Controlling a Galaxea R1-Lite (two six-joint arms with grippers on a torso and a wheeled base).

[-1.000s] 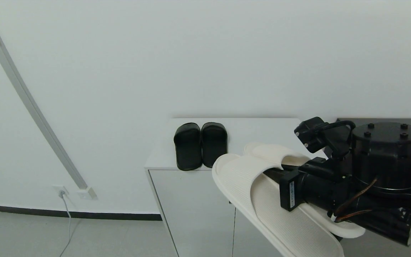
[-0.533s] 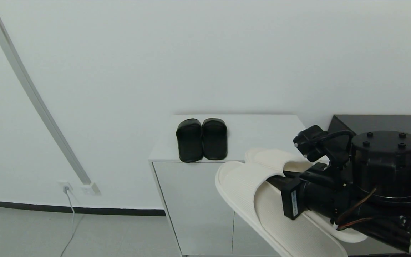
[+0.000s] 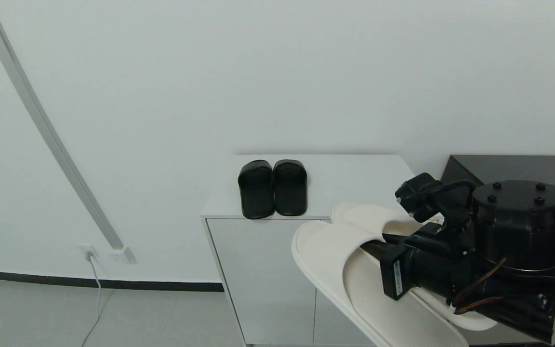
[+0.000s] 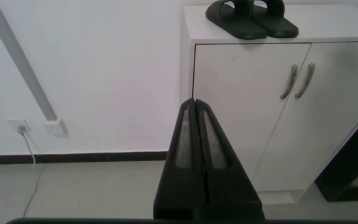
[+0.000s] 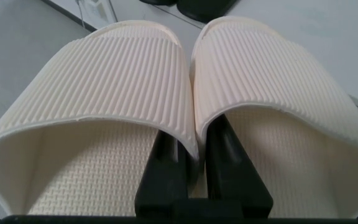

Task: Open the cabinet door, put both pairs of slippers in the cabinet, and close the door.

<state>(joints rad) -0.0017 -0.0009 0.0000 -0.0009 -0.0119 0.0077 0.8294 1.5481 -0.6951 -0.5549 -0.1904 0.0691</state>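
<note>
A pair of black slippers [image 3: 272, 188] [image 4: 252, 14] lies side by side on top of the white cabinet [image 3: 354, 178], near its front left edge. Both cabinet doors [image 4: 241, 112] are closed, with two vertical handles [image 4: 296, 81] at the middle. My right gripper [image 3: 374, 241] [image 5: 194, 155] is in front of the cabinet's right half, level with its top edge. It is shut on a pair of white ribbed slippers [image 3: 330, 246] [image 5: 129, 87], its fingers under the straps pinching the inner sides together. My left gripper [image 4: 194, 106] is shut on nothing, low and facing the cabinet front from the left.
A dark table [image 3: 513, 166] stands right of the cabinet against the wall. A slanted grey rail [image 3: 41, 125] runs down the wall to a socket with a cable [image 3: 87, 253]. Bare floor [image 3: 65, 313] lies left of the cabinet.
The head camera has shifted, so the cabinet shows a little higher and further right. The right gripper with the white slippers sits slightly lower against the cabinet. The doors stay closed.
</note>
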